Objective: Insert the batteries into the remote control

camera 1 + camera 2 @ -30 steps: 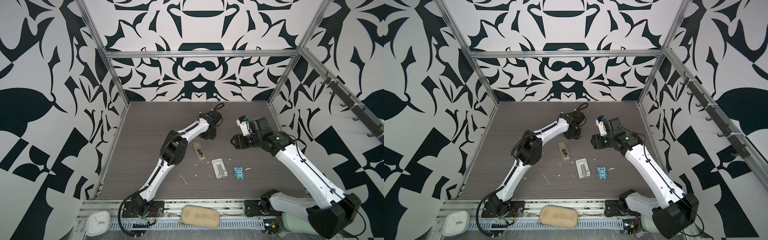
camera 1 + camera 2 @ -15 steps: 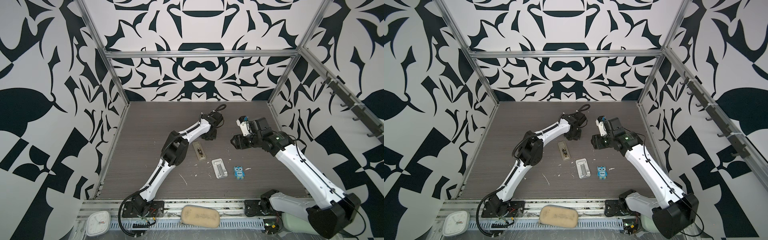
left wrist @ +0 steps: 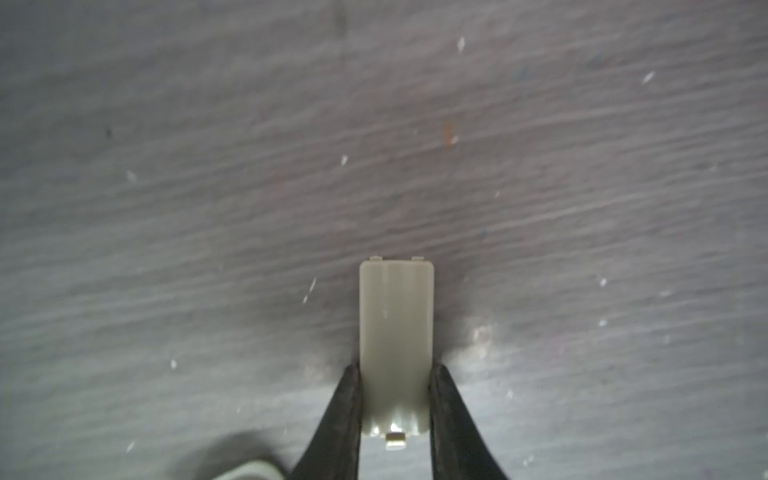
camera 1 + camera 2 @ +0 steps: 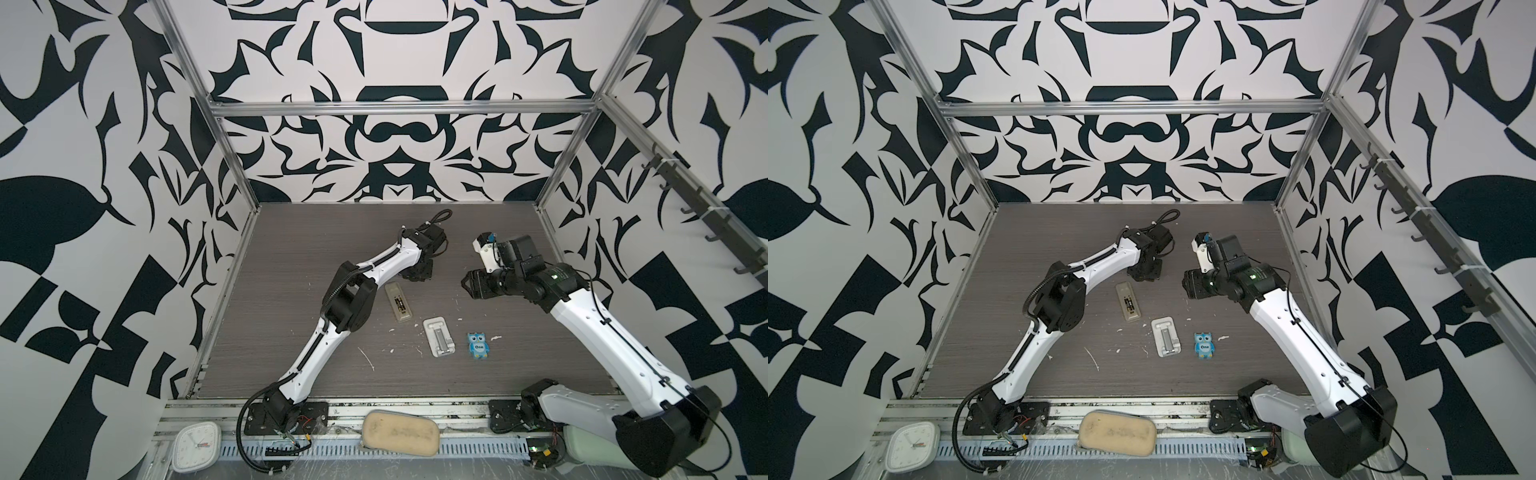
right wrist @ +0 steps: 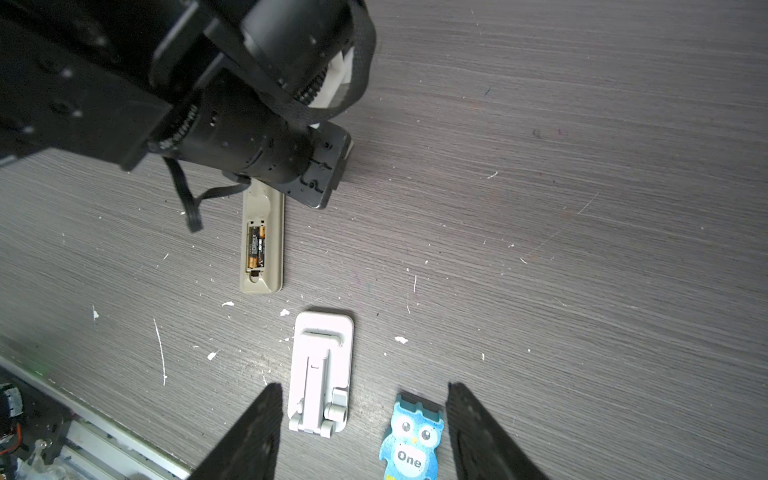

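The remote control (image 4: 399,302) (image 4: 1128,302) lies back up on the table, left of centre. Its battery bay is uncovered, and in the right wrist view two dark batteries (image 5: 256,246) with gold ends lie side by side in the remote control (image 5: 262,274). Just behind it my left gripper (image 4: 419,272) (image 4: 1144,272) is down at the table. In the left wrist view my left gripper (image 3: 395,399) is shut on a small pale battery cover (image 3: 397,324), its fingers against both long sides. My right gripper (image 4: 467,284) (image 5: 363,386) hovers open and empty to the right.
A white ribbed stand (image 4: 438,336) (image 5: 322,370) and a blue owl figure (image 4: 478,345) (image 5: 411,440) lie in front of the remote. White specks dot the table. A sponge (image 4: 400,428) and a clock (image 4: 195,446) sit on the front rail. Patterned walls enclose three sides.
The left wrist has shifted slightly behind the remote. The right arm has not moved.
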You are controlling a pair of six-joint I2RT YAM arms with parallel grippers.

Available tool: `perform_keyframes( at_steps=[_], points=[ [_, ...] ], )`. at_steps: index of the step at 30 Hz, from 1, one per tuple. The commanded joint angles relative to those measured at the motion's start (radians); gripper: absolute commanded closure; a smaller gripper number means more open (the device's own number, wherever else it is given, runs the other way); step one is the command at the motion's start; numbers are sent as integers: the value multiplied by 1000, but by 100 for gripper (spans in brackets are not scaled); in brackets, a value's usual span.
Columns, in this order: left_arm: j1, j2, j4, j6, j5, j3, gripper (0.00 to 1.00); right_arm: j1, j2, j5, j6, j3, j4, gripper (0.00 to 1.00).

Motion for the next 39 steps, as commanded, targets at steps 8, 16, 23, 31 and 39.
perform_keyframes(
  at_steps=[8,16,23,31,39],
  points=[
    [44,-367,-12,-63,9,-278,81,4,50,27,-43,13,23,35],
    [53,-732,3,-147,7,-638,82,55,249,-10,-96,28,107,34],
    [55,-943,50,-208,24,-812,82,146,469,-16,-125,99,135,34],
    [55,-1109,91,-292,36,-977,82,175,591,-17,-122,122,155,37],
    [55,-1177,74,-306,12,-1017,81,234,691,-24,-116,168,152,39]
  ],
)
